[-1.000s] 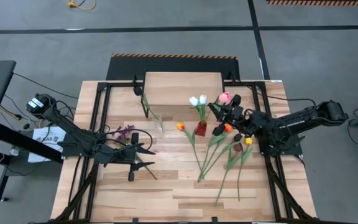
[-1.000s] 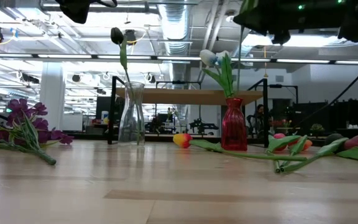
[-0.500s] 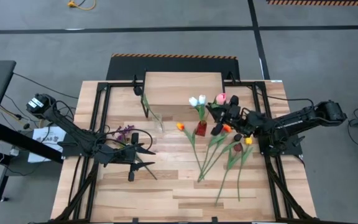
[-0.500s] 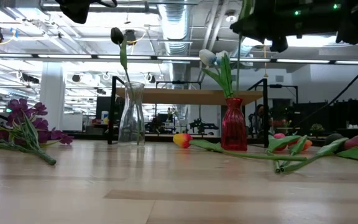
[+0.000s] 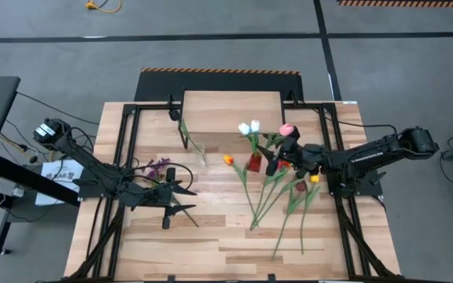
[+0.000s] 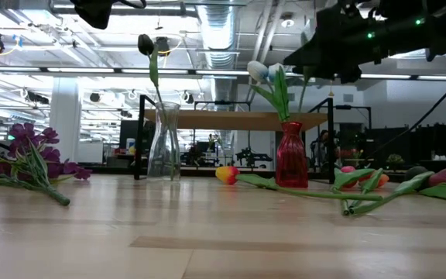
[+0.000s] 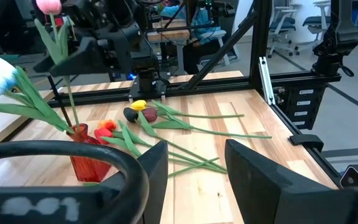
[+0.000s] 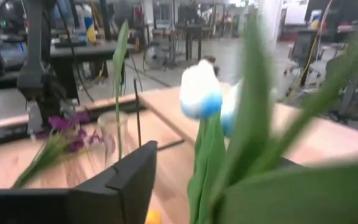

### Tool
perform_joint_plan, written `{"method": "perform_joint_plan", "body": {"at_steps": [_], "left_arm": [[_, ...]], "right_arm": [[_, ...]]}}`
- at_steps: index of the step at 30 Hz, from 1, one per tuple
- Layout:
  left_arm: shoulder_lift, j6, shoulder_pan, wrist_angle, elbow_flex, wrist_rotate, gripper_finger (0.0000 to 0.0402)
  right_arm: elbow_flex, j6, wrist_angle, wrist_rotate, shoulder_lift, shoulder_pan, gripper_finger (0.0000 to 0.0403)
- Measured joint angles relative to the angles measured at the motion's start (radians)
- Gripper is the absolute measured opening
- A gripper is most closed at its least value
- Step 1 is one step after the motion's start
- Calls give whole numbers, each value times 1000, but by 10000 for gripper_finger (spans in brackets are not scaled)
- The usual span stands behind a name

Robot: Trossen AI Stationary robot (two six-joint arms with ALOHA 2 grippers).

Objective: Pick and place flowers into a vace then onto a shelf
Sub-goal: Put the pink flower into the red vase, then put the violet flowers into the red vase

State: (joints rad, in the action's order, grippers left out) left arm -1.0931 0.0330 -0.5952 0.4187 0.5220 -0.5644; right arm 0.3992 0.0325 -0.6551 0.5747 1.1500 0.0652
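Right gripper (image 5: 274,157) hangs above the red vase (image 5: 254,163), just to its right in the high view. Fingers parted; nothing seen clamped between them. A pink tulip (image 5: 286,129) stands upright beside the gripper, its stem running down toward the red vase. I cannot tell whether the stem end sits inside the vase neck. In the left wrist view the pink head (image 7: 48,5) rises over the vase (image 7: 89,157), close against the right arm.

Two white tulips (image 5: 249,126) already stand in the red vase. The low view shows them (image 6: 263,71) leaning left above the red glass (image 6: 291,156). The right wrist view shows a white head (image 8: 199,90) straight ahead, partly behind blurred green leaves.

Clear vase (image 6: 164,144) stands left of the red one and holds one dark tulip (image 6: 145,44). Shelf (image 5: 231,112) sits at the counter's far edge, behind both vases.

Loose tulips (image 5: 293,196) lie on the counter (image 5: 219,244) to the right of the red vase, stems fanned toward the front edge. An orange one (image 5: 228,159) lies just left of the vase.

Left gripper (image 5: 176,201) waits over the counter's left half, fingers (image 7: 151,167) partly open and empty. Purple sprigs (image 5: 157,167) lie just behind it.
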Motion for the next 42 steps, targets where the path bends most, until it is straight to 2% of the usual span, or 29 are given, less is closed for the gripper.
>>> {"method": "perform_joint_plan", "body": {"at_steps": [5,21,29,35,42], "left_arm": [[0,7,0,0,0,0,149],[0,9,0,-1,0,0,149],[0,9,0,-1,0,0,149],[10,-1,-10,4,0,-1,149],[99,-96,-152,46,1,-1,149]], "right_arm": [[0,41,76,0,0,2,260],[2,48,187,9,-2,23,262],[2,56,323,85,-143,118,263],[2,164,520,82,-269,210,263],[2,313,693,83,-301,315,263]]}}
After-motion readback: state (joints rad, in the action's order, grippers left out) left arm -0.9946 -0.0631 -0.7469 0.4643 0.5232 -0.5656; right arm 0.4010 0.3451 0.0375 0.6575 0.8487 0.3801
